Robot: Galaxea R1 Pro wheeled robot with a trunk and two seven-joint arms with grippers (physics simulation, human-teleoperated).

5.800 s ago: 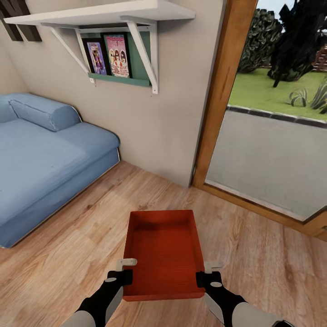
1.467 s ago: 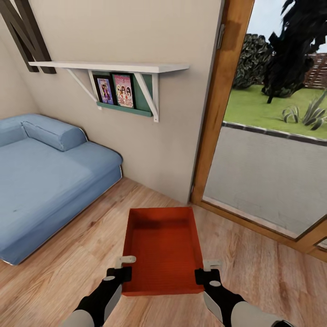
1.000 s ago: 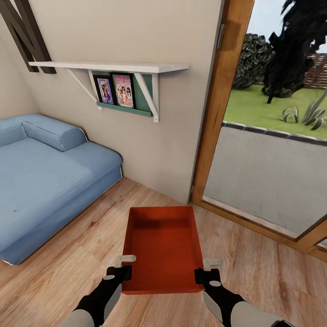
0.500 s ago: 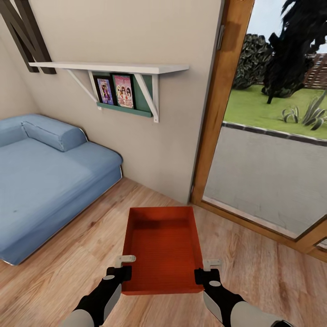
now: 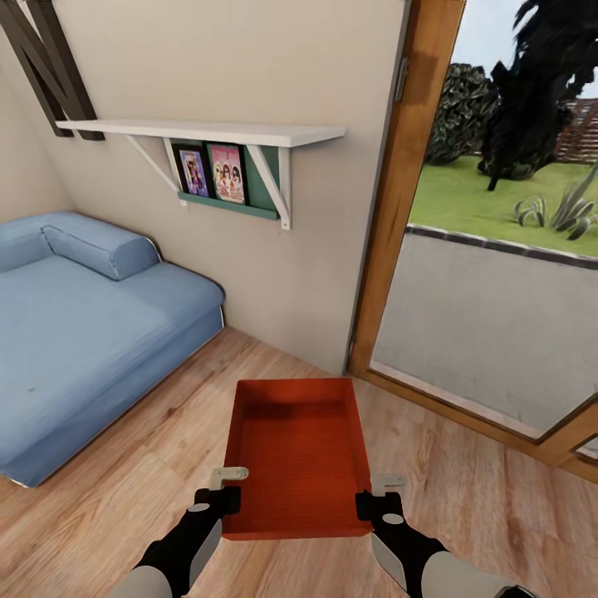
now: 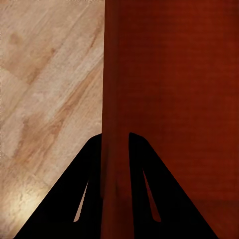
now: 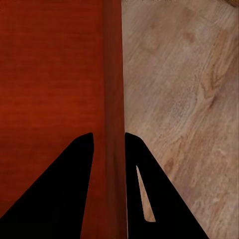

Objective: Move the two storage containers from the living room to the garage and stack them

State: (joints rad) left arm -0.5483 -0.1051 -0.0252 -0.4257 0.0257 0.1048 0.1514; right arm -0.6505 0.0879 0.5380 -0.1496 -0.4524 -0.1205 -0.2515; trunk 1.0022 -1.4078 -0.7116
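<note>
At lower centre, the left gripper (image 5: 223,501) and right gripper (image 5: 370,504) are each pinching a side wall of the orange-red rectangular lidless plastic bin (image 5: 297,453), holding it over the light wood-plank floor (image 5: 124,490). Beyond are sitting a blue sofa (image 5: 75,307) at left and a wood-framed glass door (image 5: 390,208) at right.

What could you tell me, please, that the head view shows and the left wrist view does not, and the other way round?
The head view alone shows the long blue upholstered sofa, the white wall shelf, the wood-framed glass door and the right tool on the bin's right wall. The left wrist view alone shows, close up, one dark finger on each face of the bin's left wall. Both show the orange-red rectangular plastic bin, the left tool clamped on it, and the light wood-plank floor.
</note>
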